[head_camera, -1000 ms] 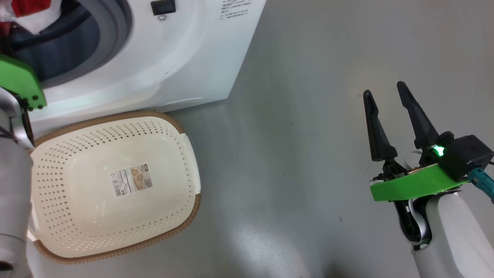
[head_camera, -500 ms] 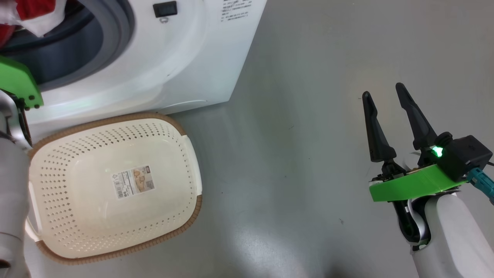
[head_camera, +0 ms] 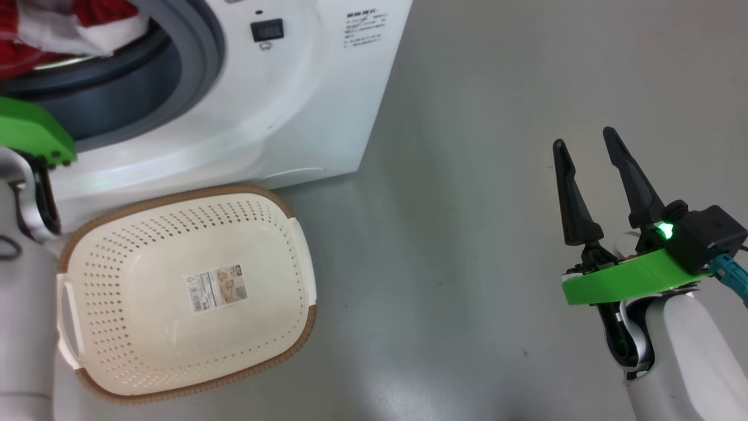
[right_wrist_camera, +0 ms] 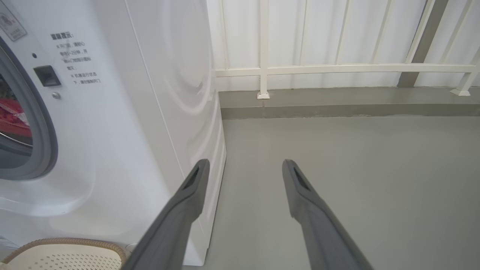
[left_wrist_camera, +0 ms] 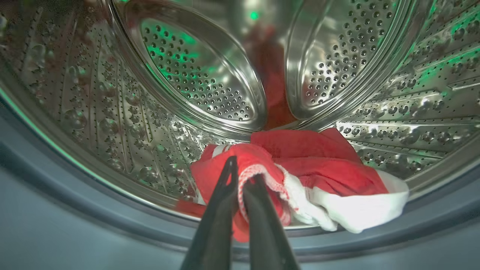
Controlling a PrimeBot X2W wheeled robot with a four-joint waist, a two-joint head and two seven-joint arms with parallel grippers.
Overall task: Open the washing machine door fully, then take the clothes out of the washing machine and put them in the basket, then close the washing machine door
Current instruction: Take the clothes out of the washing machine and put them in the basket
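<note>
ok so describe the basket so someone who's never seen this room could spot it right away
Find the big white boxy front-loading washing machine standing on the grey floor. On the floor just in front of it sits a cream-white perforated plastic basket, a rounded rectangle. Its brown woven-look rim and the paper label on its otherwise bare bottom set it apart.

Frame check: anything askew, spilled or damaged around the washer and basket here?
Nothing stands out. The clothes lie bunched at the front lip of the drum, with the left pincer shut on a red fold. The basket sits upright on the floor before the washing machine, undamaged. The right pincer is open over the floor.
</note>
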